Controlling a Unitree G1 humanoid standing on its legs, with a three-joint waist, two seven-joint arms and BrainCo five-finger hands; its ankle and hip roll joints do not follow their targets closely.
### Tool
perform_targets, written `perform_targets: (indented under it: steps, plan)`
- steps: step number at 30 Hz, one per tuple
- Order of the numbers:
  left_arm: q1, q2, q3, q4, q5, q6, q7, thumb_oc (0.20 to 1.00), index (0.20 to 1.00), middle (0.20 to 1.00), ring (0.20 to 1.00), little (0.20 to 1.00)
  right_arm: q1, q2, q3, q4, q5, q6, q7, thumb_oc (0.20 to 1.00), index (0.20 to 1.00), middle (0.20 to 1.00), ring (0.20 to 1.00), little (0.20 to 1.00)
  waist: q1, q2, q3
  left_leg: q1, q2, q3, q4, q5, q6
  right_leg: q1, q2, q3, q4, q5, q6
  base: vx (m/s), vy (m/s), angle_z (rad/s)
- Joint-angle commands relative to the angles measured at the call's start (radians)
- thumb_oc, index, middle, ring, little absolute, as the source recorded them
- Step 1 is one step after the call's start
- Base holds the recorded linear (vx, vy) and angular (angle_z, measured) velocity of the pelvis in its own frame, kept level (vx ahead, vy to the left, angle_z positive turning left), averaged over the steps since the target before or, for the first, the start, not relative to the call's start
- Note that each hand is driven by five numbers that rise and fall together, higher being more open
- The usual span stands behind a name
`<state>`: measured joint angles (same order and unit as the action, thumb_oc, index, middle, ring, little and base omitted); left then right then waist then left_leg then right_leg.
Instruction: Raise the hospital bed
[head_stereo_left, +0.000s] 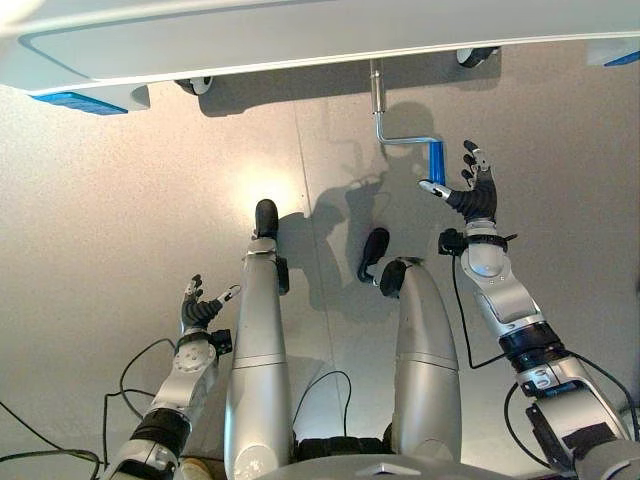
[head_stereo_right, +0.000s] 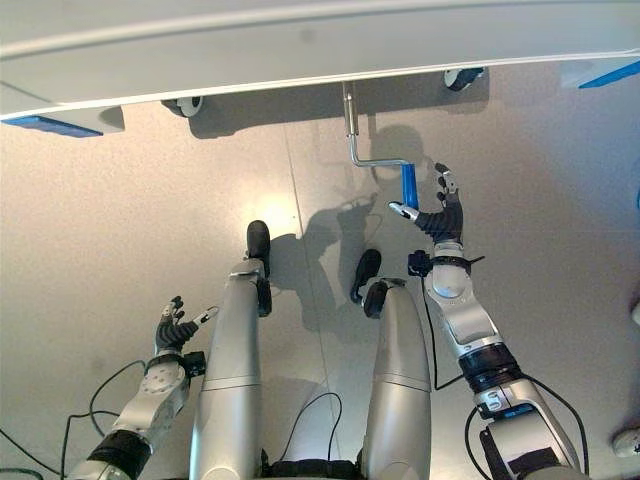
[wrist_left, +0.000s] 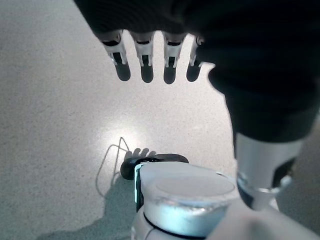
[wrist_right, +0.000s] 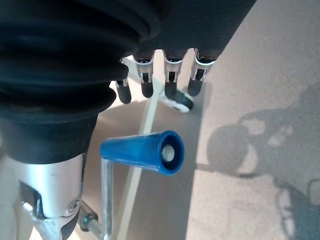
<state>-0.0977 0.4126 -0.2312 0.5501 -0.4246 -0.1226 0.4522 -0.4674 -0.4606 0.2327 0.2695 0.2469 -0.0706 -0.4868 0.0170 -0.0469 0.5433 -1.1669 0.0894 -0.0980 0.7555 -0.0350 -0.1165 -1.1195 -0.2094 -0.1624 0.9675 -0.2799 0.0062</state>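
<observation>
Grey floor (head_stereo_left: 120, 200): right hand (head_stereo_left: 478, 192) spread loose beside blue crank handle (head_stereo_left: 437, 162).

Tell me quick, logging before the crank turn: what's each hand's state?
Left hand: open, holding nothing, low beside the leg.
Right hand: open, beside the blue crank handle, not gripping it.

The floor (head_stereo_left: 120, 200) is smooth, pale grey-beige, with a thin seam running across it. The bed (head_stereo_left: 300, 40) stands on it at the far side on castors (head_stereo_left: 195, 86), one near the left, another (head_stereo_left: 475, 56) toward the right.
</observation>
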Motion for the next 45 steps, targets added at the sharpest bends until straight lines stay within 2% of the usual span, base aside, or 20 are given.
perform_targets:
  steps: [1, 15, 23, 29, 36, 43, 45]
  plan:
    - [0.082, -0.004, 0.001, -0.009, 0.01, -0.009, 0.02, 1.0, 1.0, 1.0, 1.0, 1.0, 0.003, -0.029, -0.01, -0.032, -0.023, -0.014, -0.014, 1.0, 1.0, 1.0, 1.0, 1.0, 0.023, 0.007, -0.023, 0.002, -0.005, -0.023, 0.079, -0.118, 0.056, -0.011, -0.012, 0.061, -0.071, 0.069, 0.107, 0.0, 0.0, 0.0]
    - [0.074, -0.002, -0.021, -0.019, 0.003, -0.007, 0.023, 1.0, 1.0, 1.0, 1.0, 1.0, -0.076, -0.019, 0.033, 0.069, 0.007, -0.001, -0.005, 1.0, 1.0, 1.0, 1.0, 1.0, 0.033, 0.011, -0.023, -0.015, -0.014, -0.024, 0.089, -0.116, 0.057, -0.024, -0.011, 0.056, -0.061, 0.07, 0.106, 0.0, 0.0, 0.0]
    - [0.053, 0.003, -0.043, -0.01, -0.01, -0.005, 0.019, 1.0, 1.0, 1.0, 1.0, 1.0, -0.194, -0.03, 0.096, 0.258, 0.055, 0.026, 0.026, 1.0, 1.0, 1.0, 1.0, 1.0, 0.044, 0.019, -0.023, -0.015, -0.013, -0.026, 0.082, -0.112, 0.054, -0.022, -0.013, 0.054, -0.067, 0.076, 0.107, 0.0, 0.0, 0.0]
    - [0.051, 0.012, -0.057, -0.014, -0.032, -0.003, 0.02, 1.0, 1.0, 1.0, 1.0, 1.0, -0.288, -0.052, 0.156, 0.382, 0.092, 0.052, 0.059, 1.0, 1.0, 1.0, 1.0, 1.0, 0.046, 0.012, -0.023, -0.016, -0.011, -0.027, 0.074, -0.109, 0.052, -0.022, -0.014, 0.052, -0.073, 0.078, 0.105, 0.0, 0.0, 0.0]
    - [0.041, 0.011, -0.076, 0.006, -0.054, 0.0, 0.016, 1.0, 1.0, 1.0, 1.0, 1.0, -0.369, -0.038, 0.188, 0.547, 0.139, 0.06, 0.069, 1.0, 1.0, 1.0, 1.0, 1.0, 0.048, 0.009, -0.023, -0.014, -0.012, -0.026, 0.065, -0.106, 0.05, -0.021, -0.015, 0.049, -0.081, 0.084, 0.104, 0.0, 0.0, 0.0]
    - [0.035, 0.013, -0.086, 0.015, -0.06, -0.001, 0.016, 1.0, 1.0, 1.0, 1.0, 1.0, -0.402, -0.038, 0.198, 0.581, 0.148, 0.06, 0.069, 1.0, 1.0, 1.0, 1.0, 1.0, 0.046, 0.006, -0.023, -0.01, -0.007, -0.025, 0.059, -0.104, 0.049, -0.019, -0.013, 0.049, -0.087, 0.083, 0.104, 0.0, 0.0, 0.0]
    - [0.026, 0.004, -0.095, 0.049, -0.063, 0.003, 0.018, 1.0, 1.0, 1.0, 1.0, 1.0, -0.443, -0.044, 0.199, 0.652, 0.159, 0.061, 0.065, 1.0, 1.0, 1.0, 1.0, 1.0, 0.045, 0.007, -0.023, -0.007, -0.009, -0.026, 0.054, -0.102, 0.049, -0.017, -0.014, 0.05, -0.09, 0.085, 0.105, 0.0, 0.0, 0.0]
